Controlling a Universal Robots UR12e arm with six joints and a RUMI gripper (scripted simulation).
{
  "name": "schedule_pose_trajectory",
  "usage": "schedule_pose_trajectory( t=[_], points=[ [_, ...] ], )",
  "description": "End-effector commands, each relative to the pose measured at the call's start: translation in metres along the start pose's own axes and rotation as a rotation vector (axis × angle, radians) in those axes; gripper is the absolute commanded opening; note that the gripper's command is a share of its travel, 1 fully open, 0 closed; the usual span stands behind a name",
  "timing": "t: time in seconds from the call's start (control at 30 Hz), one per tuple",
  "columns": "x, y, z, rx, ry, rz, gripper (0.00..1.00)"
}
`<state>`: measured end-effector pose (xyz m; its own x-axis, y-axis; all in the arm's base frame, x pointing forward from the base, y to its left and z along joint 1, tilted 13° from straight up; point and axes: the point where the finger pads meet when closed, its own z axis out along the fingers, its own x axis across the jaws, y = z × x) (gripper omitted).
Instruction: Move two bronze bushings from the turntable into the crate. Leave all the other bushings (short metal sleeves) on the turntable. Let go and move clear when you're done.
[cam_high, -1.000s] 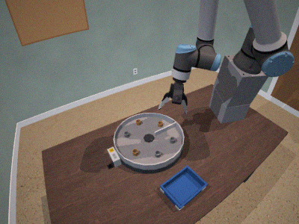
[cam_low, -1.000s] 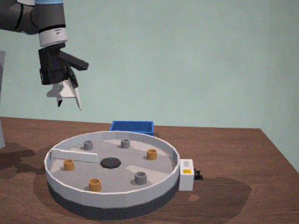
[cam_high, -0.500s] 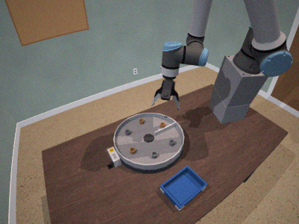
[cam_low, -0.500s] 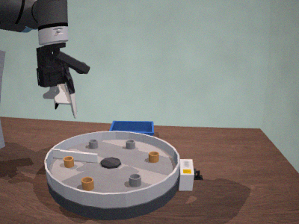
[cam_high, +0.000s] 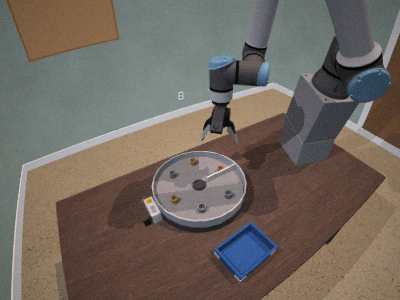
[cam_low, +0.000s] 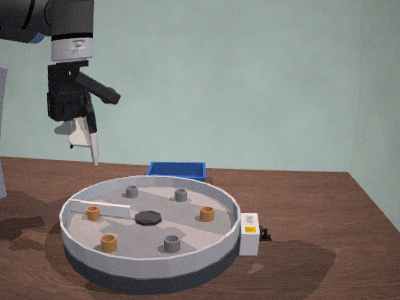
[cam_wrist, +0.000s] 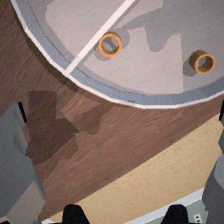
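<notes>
A: Brown wood surface (cam_high: 105, 250) (cam_low: 300, 200) (cam_wrist: 95, 155), green wall behind. Turntable (cam_high: 159, 207) (cam_low: 150, 266) (cam_wrist: 150, 102) status?
B: Center of top view. Three bronze bushings, three gray ones, all on it.
A: End effector (cam_high: 219, 139) (cam_wrist: 121, 101)?
B: Released, fingers wide, nothing grasped. Hangs above the turntable's far edge in top view.
A: Crate (cam_high: 246, 251) (cam_low: 177, 170)?
B: Blue, lower right of top view, near the turntable. No bushings inside.
</notes>
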<state>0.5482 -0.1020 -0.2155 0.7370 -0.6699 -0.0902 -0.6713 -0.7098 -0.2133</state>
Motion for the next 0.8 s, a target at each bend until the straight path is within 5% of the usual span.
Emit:
schedule_pose_trajectory(
  t=[0.0, 0.17, 0.2, 0.77],
  points=[
    [0.0010, -0.0002, 0.0000, -0.001, -0.001, 0.000, 1.00],
    [0.0011, -0.0002, 0.0000, -0.001, -0.001, 0.000, 1.00],
    [0.0012, -0.0002, 0.0000, -0.001, -0.001, 0.000, 0.06],
    [0.0012, -0.0002, 0.0000, -0.001, -0.001, 0.000, 0.06]
  ],
)
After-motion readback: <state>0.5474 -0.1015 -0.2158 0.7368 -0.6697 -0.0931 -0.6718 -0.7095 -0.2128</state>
